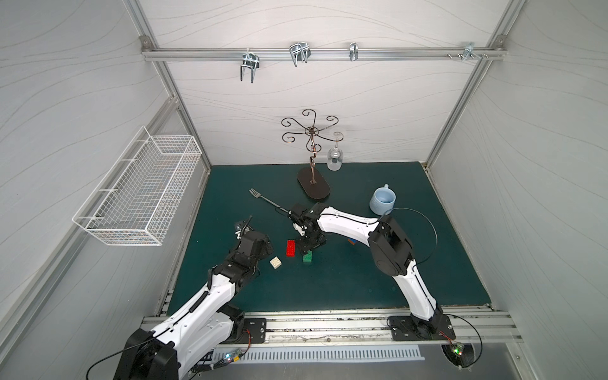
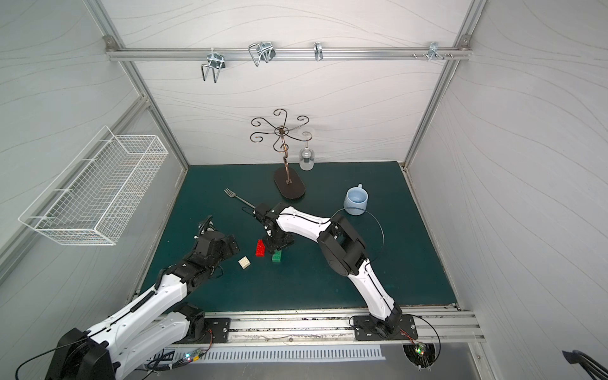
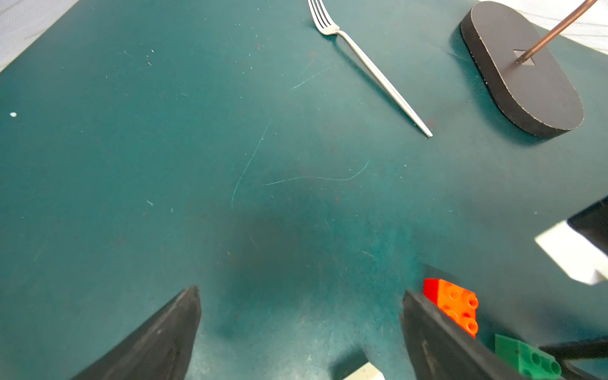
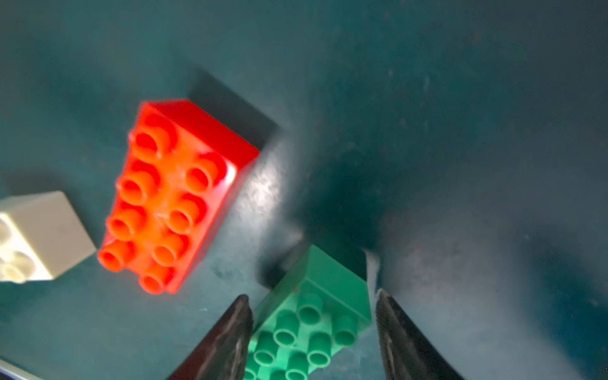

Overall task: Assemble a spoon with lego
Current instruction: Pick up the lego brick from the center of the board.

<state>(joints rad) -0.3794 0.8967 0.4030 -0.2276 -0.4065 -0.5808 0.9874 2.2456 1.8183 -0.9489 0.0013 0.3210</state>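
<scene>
The right jaws stand partly open astride the green brick [image 4: 306, 316]. One finger [image 4: 230, 339] is against its long side and the other is just beside the opposite side, where a thin gap appears to remain. The brick sits studs up on the worktop [image 1: 345, 279]. The left jaws are spread wide and hold nothing, hovering over bare green surface left of centre in both top views. In a top view the lego lies loose just below the centre of the frame. The red brick [image 1: 291, 247] is just left of the green one without touching it, and the white brick [image 1: 275, 262] is further to the lower left, apart from both. A small orange-and-blue piece [image 1: 352, 241] peeks out from under the right forearm. A fork [image 1: 263, 199] lies above the bricks, and a mug [image 1: 382, 200] stands to the upper right.
</scene>
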